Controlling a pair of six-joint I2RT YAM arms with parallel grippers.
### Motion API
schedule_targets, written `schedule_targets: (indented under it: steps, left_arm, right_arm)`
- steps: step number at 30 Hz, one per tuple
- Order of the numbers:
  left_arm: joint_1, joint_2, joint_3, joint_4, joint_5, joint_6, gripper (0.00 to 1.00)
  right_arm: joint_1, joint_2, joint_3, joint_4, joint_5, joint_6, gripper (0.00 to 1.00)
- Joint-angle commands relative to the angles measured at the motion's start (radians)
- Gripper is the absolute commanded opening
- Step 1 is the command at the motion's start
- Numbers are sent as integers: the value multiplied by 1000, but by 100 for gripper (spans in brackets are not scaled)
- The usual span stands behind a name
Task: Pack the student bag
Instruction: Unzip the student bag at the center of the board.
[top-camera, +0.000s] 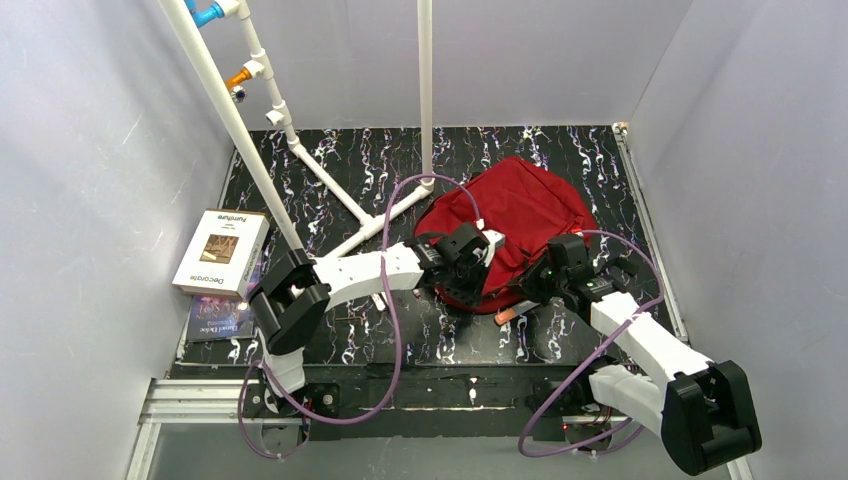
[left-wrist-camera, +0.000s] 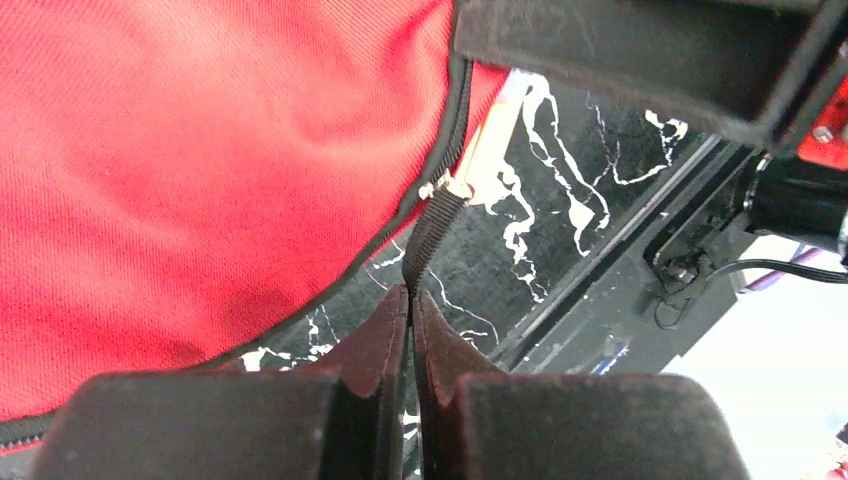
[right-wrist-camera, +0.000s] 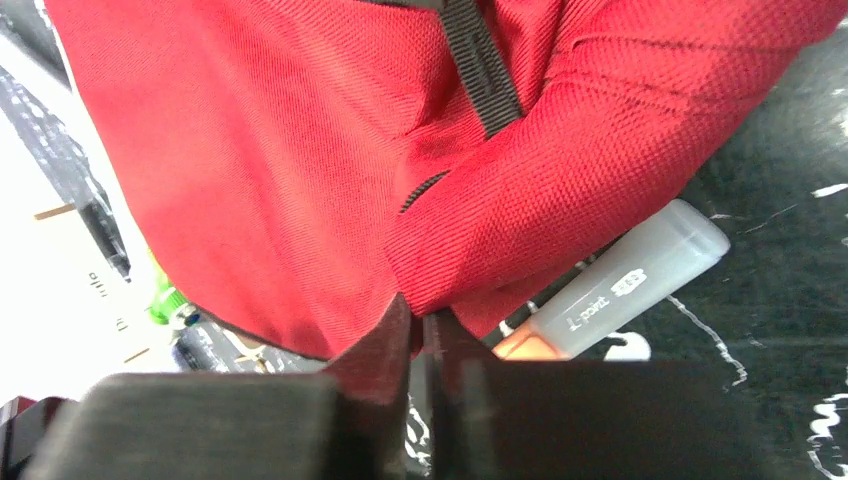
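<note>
Plainly the student bag is soft, light cloth: it lies slumped on the dark marbled surface, right of centre toward the far side, and will likely sag and bunch rather than keep its shape. The left gripper is pressed together on the woven zip pull at the bag's edge, a sound hold for drawing the zip. The right gripper pinches a fold of red fabric beside a grey marker; cloth may slip, so brace close to the zip
</note>
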Motion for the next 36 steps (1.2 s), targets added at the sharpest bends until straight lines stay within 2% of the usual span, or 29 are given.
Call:
schedule_targets:
  steps: [1, 2, 5, 7, 9, 10, 12, 14, 16, 18, 21, 24, 25, 26, 28, 30, 32, 34, 36]
  left_arm:
    - [-8, -105, -53, 21, -33, -71, 0]
    - [-8, -126, -65, 1, -109, -83, 0]
    - [-7, -183, -107, -135, -452, -140, 0]
    - [3, -208, -137, -235, -658, -197, 0]
    - [26, -227, -174, -295, -786, -246, 0]
    - [44, -241, -199, -294, -801, -253, 0]
    - [79, -274, -248, -203, -704, -211, 0]
    - [95, -302, -296, -49, -466, -143, 0]
    - [98, -310, -317, 110, -254, -115, 0]
    - [98, -285, -315, 240, -78, -142, 0]
    - [98, -218, -266, 362, 105, -201, 0]
    - [98, -163, -198, 377, 179, -237, 0]
    - [97, -151, -182, 372, 190, -241, 0]
    - [98, -148, -174, 371, 194, -246, 0]
    - [97, -154, -177, 374, 198, -257, 0]
    - [96, -167, -186, 375, 200, -259, 0]
    - [95, -180, -200, 374, 199, -258, 0]
    - [95, -187, -211, 372, 202, -263, 0]
    - [92, -187, -219, 367, 202, -276, 0]
  right_arm:
    - [4, 2, 52, 7, 167, 25, 1]
    - [3, 2, 69, -28, 215, 6, 1]
    - [-28, 11, 121, -107, 338, -67, 1]
    - [-91, 23, 148, -130, 340, -133, 1]
    - [-164, 31, 175, -138, 319, -212, 1]
    - [-181, 31, 178, -122, 309, -254, 1]
    - [-187, 63, 205, -67, 250, -392, 1]
    - [-186, 116, 264, -142, 272, -491, 3]
    - [-173, 118, 294, -176, 303, -564, 34]
    - [-150, 99, 321, -231, 312, -577, 53]
    - [-94, 52, 352, -318, 237, -520, 67]
    - [-1, 6, 379, -397, 214, -456, 75]
    - [34, -5, 377, -384, 169, -442, 82]
    - [64, -1, 371, -359, 96, -428, 85]
    - [110, 27, 340, -311, -15, -353, 85]
    - [131, 28, 272, -241, -44, -205, 81]
    - [137, -19, 188, -181, 15, -37, 78]
    - [139, -100, 97, -49, 62, 118, 77]
    - [139, -134, 28, 38, 145, 179, 71]
